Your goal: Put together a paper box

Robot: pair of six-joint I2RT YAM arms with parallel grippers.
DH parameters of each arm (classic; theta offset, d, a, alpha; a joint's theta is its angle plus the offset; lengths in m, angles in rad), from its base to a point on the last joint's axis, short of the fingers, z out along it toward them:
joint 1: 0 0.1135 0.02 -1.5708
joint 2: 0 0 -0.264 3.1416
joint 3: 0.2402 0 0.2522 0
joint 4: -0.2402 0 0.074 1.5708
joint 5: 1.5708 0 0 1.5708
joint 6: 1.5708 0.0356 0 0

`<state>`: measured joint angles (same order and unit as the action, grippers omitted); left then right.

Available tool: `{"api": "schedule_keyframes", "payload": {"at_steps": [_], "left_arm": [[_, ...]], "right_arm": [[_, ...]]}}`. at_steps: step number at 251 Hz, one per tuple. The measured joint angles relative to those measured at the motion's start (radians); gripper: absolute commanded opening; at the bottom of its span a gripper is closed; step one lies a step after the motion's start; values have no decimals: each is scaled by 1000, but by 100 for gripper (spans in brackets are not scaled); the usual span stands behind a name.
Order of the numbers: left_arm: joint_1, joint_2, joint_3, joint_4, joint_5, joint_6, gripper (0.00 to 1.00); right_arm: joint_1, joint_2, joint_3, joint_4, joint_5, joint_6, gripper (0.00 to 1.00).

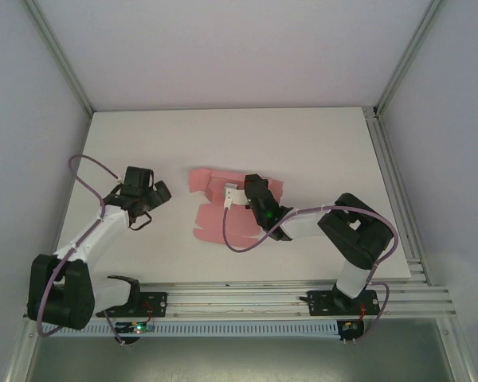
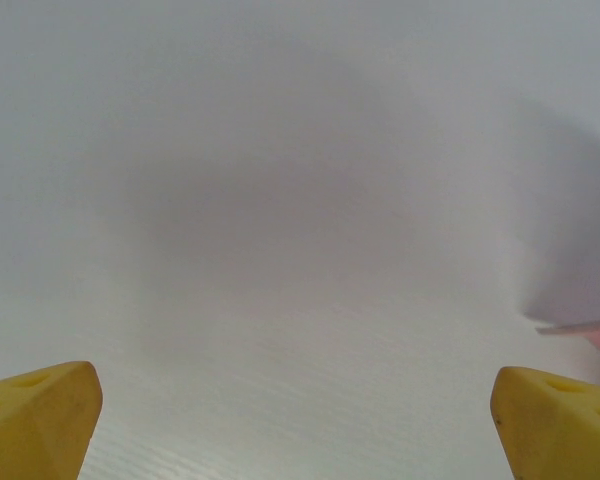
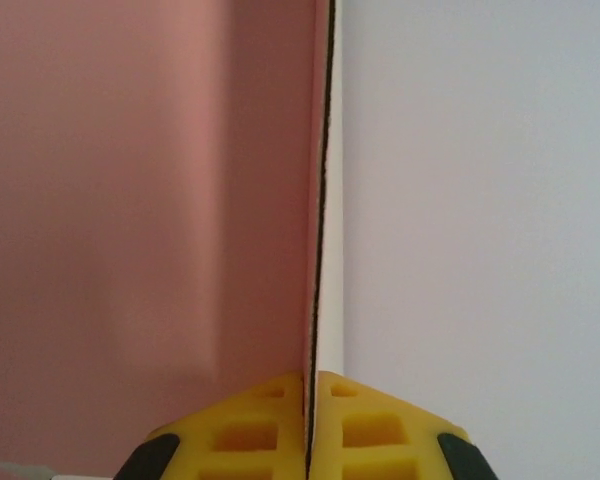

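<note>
One pink box (image 1: 223, 224) here, a partly folded die-cut sheet with its back wall standing up mid-table (image 1: 319, 143), between my two arms. I can't really call its long axis with the arm over it, though it looks a bit wider left-to-right. The right gripper (image 1: 236, 193) is clamped on one flap (image 3: 306, 200), which sits edge-on in the wrist cam, running straight away from the pads (image 3: 260, 425). The left gripper (image 1: 143, 191) hangs spread wide near the sheet's left side, holding nothing.
</note>
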<state>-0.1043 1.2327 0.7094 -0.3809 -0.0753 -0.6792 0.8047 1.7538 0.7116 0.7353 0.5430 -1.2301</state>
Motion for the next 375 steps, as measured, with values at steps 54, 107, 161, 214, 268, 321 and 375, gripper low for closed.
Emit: {"api": "schedule_keyframes", "payload": {"at_steps": [54, 107, 161, 214, 268, 321, 375], "left_arm": [[59, 217, 91, 76, 104, -12, 99], [60, 444, 284, 156, 215, 96, 85], [58, 568, 347, 238, 433, 203, 64], [35, 504, 195, 392, 626, 251, 63], [-44, 388, 82, 466, 683, 314, 54], [-98, 338, 1, 563, 700, 347, 53], [-161, 323, 2, 578, 636, 421, 48]], "right_arm": [[27, -31, -16, 6, 7, -42, 0], [43, -52, -16, -27, 6, -45, 0], [43, -52, -16, -39, 7, -31, 0], [42, -51, -16, -45, 18, -30, 0], [47, -51, -16, -58, 24, -23, 0], [51, -56, -16, -79, 29, 0, 0], [53, -64, -16, -108, 43, 6, 0]]}}
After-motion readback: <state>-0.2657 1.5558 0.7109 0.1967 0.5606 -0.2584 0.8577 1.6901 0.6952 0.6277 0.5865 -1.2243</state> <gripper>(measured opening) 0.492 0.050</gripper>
